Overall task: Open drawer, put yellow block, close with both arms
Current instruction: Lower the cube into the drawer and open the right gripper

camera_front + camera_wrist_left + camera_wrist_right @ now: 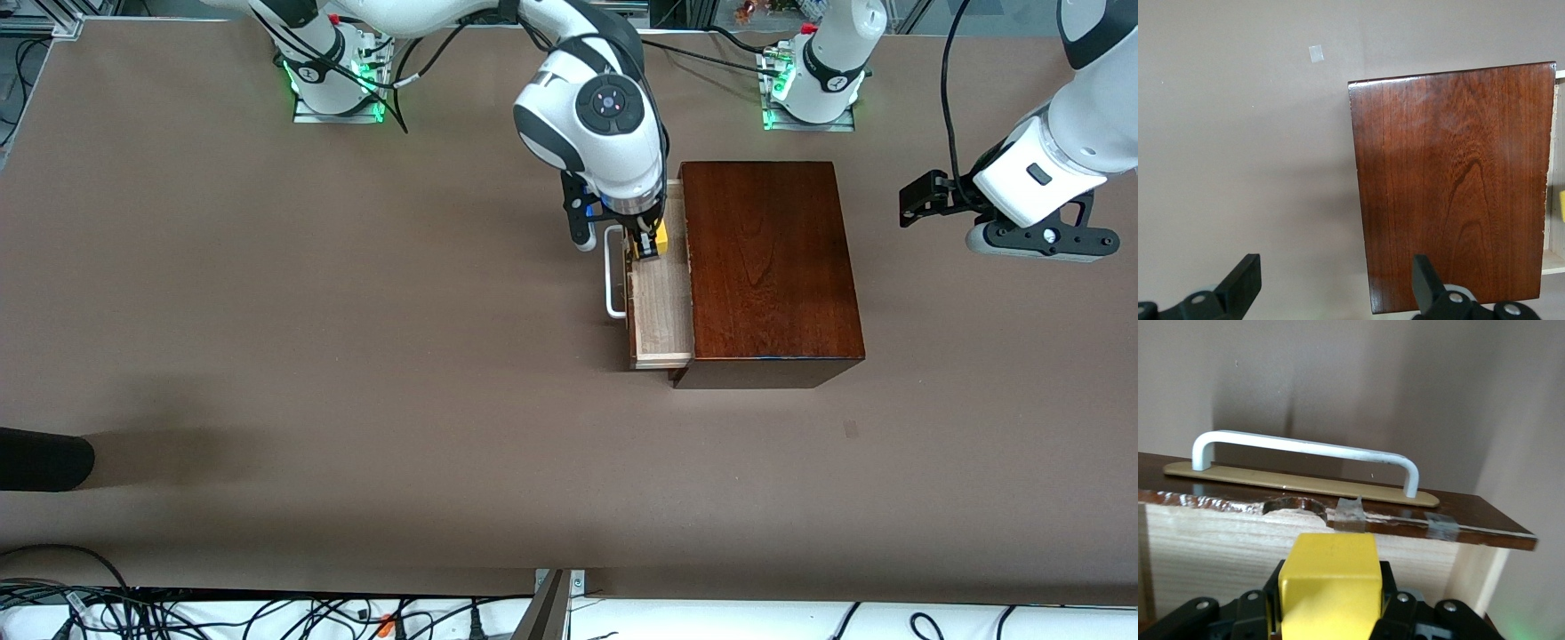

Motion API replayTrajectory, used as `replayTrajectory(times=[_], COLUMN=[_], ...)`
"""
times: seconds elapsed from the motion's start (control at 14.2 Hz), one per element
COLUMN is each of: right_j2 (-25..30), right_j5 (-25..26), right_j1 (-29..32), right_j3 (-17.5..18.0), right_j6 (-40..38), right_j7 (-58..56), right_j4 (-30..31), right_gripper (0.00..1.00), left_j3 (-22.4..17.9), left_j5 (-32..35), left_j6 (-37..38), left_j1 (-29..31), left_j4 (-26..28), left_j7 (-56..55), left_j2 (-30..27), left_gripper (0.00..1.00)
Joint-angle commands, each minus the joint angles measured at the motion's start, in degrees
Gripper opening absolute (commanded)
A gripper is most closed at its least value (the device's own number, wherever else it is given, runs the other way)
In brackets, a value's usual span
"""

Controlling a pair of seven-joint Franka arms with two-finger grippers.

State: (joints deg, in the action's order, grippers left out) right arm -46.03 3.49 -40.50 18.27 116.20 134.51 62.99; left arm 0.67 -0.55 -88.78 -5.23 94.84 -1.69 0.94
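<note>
Front view: one brown table [267, 356] is shown, bearing one reddish-brown wooden box [769, 267] whose single drawer [662, 311] is pulled out toward the right arm's end of the table, its white handle [613, 271] leading. Two arms are counted. The right arm [587, 116] is reached down from its base so that the right gripper [647, 244] is placed over the open drawer tray; its fingers are clamped on the one yellow block [658, 238], which is thus held just above or within the tray and not yet let go. In the right wrist view the yellow block [1330, 583] is seen gripped between the black fingers, with the handle [1305, 450] and the drawer front just past it. The left gripper [1331, 287] is held waiting in the air over bare table beside the box, toward the left arm's end, its fingers spread and holding nothing.

The placing step is judged to be in hand. Next, the block is to be lowered and released in the tray, the gripper lifted out, and the drawer pushed shut by both arms.
</note>
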Motion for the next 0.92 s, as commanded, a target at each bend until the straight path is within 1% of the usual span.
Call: replayTrajectory(times=[0.0,0.35,0.42,0.49,0.56,0.64,0.71,0.85], right_j2=[-2.5,-4.9,-4.9,-5.1,-5.2,-5.2,-5.1,-4.7], right_j5=[1.0,1.0,1.0,0.9,0.9,0.9,0.9,0.6], right_j1=[-1.0,-1.4,-1.5,-1.5,-1.5,-1.5,-1.5,-1.5], right_j3=[-0.5,-0.9,-1.1,-1.1,-1.2,-1.2,-1.2,-1.3], right_j6=[1.3,3.9,4.3,4.5,4.7,4.7,4.6,3.3], right_j7=[1.4,1.8,1.9,2.0,2.0,2.0,2.0,2.0], right_j4=[-2.6,-2.5,-2.5,-2.5,-2.5,-2.5,-2.5,-2.5], right_gripper=[0.0,0.0,0.07,0.22,0.5,0.73,1.0,1.0], left_j3=[-0.2,-0.1,-0.1,-0.2,-0.2,-0.2,-0.2,-0.2], left_j5=[-0.2,-0.2,-0.2,-0.2,-0.6,-0.6,-0.6,-0.6], left_j6=[1.1,1.1,1.1,1.1,1.1,1.1,1.1,1.1], left_j1=[0.1,0.1,0.1,0.1,0.1,0.1,0.1,0.1], left_j4=[-0.4,-0.4,-0.4,-0.4,-0.4,-0.4,-0.4,-0.4], left_j7=[1.5,1.5,1.5,1.5,1.5,1.5,1.5,1.5], left_j2=[-0.6,-0.6,-0.6,-0.6,-0.6,-0.6,-0.6,-0.6], left_gripper=[1.0,1.0,1.0,1.0,1.0,1.0,1.0,1.0])
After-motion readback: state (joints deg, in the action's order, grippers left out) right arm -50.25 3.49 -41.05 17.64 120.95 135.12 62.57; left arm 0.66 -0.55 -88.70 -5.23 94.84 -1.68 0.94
